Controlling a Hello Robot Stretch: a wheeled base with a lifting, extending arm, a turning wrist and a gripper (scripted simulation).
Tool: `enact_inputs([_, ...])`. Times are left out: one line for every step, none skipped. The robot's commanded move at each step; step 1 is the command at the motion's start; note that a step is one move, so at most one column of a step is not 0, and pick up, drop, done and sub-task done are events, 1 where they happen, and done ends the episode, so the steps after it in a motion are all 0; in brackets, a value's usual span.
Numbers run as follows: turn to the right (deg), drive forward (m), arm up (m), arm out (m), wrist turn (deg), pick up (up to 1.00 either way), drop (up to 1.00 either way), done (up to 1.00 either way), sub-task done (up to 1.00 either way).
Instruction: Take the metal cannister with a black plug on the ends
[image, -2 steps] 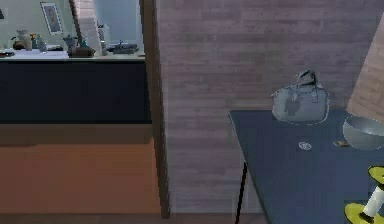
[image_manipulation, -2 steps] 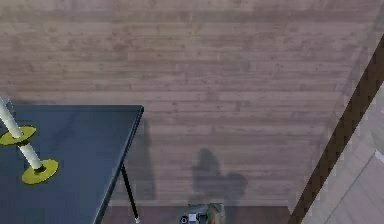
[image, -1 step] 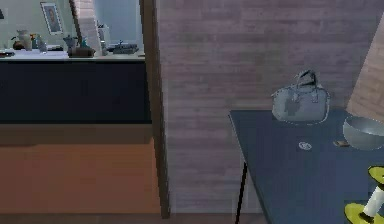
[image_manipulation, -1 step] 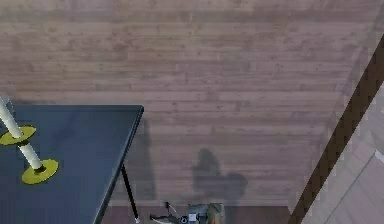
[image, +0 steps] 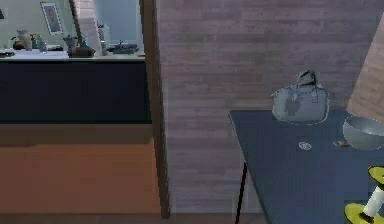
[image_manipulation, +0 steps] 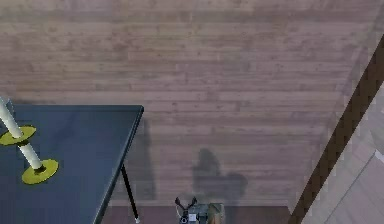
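End effector (image_manipulation: 185, 205) sits at the arm side view's bottom edge, low, off the desk (image_manipulation: 85, 150) and beyond its corner leg (image_manipulation: 128, 190). The far end is too small to resolve, so I can't tell whether it has hold of anything or how its fingers stand. My read: the arm is tucked in for driving, not set up for a reach.

Cannister: no positive ID. Best candidate is a small dark blob (image: 343, 143) on the desk in the forward view, toward the far edge, just beside the bowl (image: 364, 129) on the bowl's left. It looks low, short and greyish-dark, and seems to lie flat. I can't resolve black plugs. Second candidate is a pale round speck (image: 305, 146) mid-desk, in front of the handbag (image: 301, 101). It reads more like a flat disc, so less likely.

Why things sit as they do, judged:
- Handbag stands on its own base near the desk's far left corner, handle upright. Looks stable.
- Bowl is rim-up toward the far edge, at the forward view's right.
- One candle (image_manipulation: 12, 122) and a second candle (image_manipulation: 33, 160) stand upright in yellow-green holders near the desk's near right corner. I'd say the wide holder bases keep them up.
- If the blob is a cylinder on its side, nothing chocks it. It could roll toward the bowl when touched.
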Motion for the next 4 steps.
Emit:
enact_inputs([0.0, 0.00, -0.30, 0.00, 0.0, 0.00, 0.00, 0.00, 0.00])
enact_inputs([0.0, 0.00, 0.00, 0.00, 0.0, 1.00, 0.00, 0.00, 0.00])
enact_inputs([0.0, 0.00, 0.10, 0.00, 0.0, 0.00, 0.00, 0.00, 0.00])
enact_inputs([0.0, 0.00, 0.00, 0.00, 0.0, 0.00, 0.00, 1.00, 0.00])
